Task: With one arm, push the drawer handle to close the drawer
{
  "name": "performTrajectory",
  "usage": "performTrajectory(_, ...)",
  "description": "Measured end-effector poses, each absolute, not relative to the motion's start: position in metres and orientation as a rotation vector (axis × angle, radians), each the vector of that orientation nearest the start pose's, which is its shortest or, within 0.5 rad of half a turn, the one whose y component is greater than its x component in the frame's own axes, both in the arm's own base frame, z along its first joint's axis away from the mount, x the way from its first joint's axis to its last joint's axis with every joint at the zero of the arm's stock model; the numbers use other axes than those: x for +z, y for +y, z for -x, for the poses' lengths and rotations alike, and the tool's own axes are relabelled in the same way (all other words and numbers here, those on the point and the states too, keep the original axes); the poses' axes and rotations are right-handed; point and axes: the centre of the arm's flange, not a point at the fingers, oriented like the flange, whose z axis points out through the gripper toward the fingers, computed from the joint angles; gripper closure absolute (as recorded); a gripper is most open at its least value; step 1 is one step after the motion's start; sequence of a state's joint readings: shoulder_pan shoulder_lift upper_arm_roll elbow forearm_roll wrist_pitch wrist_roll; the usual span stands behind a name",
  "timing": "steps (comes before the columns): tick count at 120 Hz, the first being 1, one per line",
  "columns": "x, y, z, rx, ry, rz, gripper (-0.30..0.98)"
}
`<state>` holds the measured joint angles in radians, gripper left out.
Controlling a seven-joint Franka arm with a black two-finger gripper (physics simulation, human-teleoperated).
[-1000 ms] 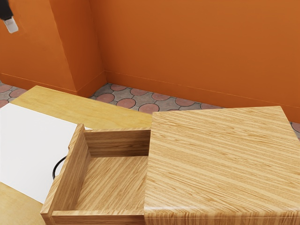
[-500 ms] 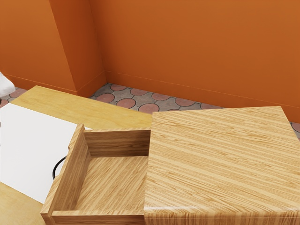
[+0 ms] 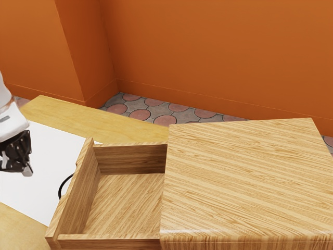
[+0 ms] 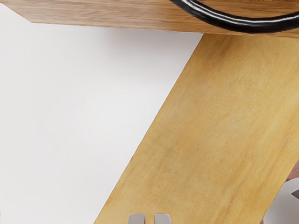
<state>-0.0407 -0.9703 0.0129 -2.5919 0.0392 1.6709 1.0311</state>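
A bright orange wall point(image 3: 208, 52) rises behind a boxy cabinet of striped, light-brown wood point(image 3: 244, 177), which fills the lower part of the exterior view toward its right. A yellow wooden tabletop point(image 3: 104, 120) extends past the cabinet toward the exterior view's left, while a floor of pink round tiles set in grey point(image 3: 138, 107) shows between the cabinet and the wall. A flat, smooth white panel point(image 3: 41, 161) lies on the tabletop out in front of the cabinet, reaching under the extended drawer. The rectangular drawer of matching brown wood point(image 3: 83, 198) stands well open, jutting from the cabinet's front toward the exterior view's left.

Farther out from the cabinet than the drawer, the black two-finger gripper with pale tips point(image 3: 28, 170) hangs from its white arm, pointed downward and apart from the drawer front. The curved, glossy black handle point(image 4: 252, 25), the thing to be pushed, is fixed to the drawer's outer face, the side turned away from the cabinet, and sits between the cabinet and the gripper. The small grey fingertips point(image 4: 137, 219) are set narrow, side by side with a slim gap, the yellow tabletop visible between them.
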Motion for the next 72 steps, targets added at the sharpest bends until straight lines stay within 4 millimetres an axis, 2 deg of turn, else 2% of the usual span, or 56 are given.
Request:
performTrajectory(19,0.534,-0.028,-0.254,-0.062,1.653,2.631,0.78)
performTrajectory(47,0.518,-0.042,-0.247,-0.010,1.705,2.659,0.78)
performTrajectory(72,0.516,-0.045,-0.251,-0.020,1.694,2.672,0.78)
